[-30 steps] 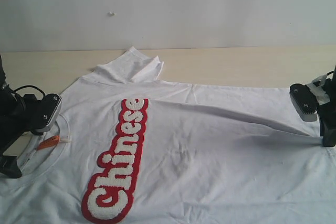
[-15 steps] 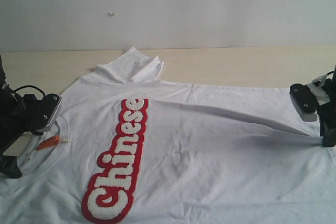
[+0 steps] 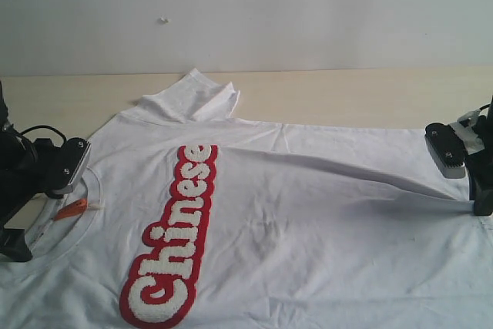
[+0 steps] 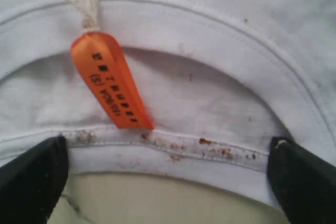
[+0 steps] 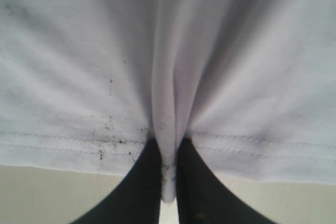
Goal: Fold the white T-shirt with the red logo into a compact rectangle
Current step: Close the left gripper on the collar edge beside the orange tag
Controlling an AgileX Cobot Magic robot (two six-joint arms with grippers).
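The white T-shirt (image 3: 308, 213) lies spread on the worktop (image 3: 347, 90). The right pincer (image 5: 168, 174) is clamped on a thin hem pleat (image 5: 168, 124) that may slip free. The left pincer (image 4: 167, 153) stands apart at the collar (image 4: 210, 35), so a pull could drag the shirt.

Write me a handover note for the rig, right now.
Left gripper: open, jaws astride the collar edge by the orange tag, not gripping.
Right gripper: shut on the hem of the white T-shirt, fabric pulled taut towards it.
Shirt lies spread on the table, red logo up, far sleeve rumpled.
Done: no fold yet. Left: close on collar, make every fold.
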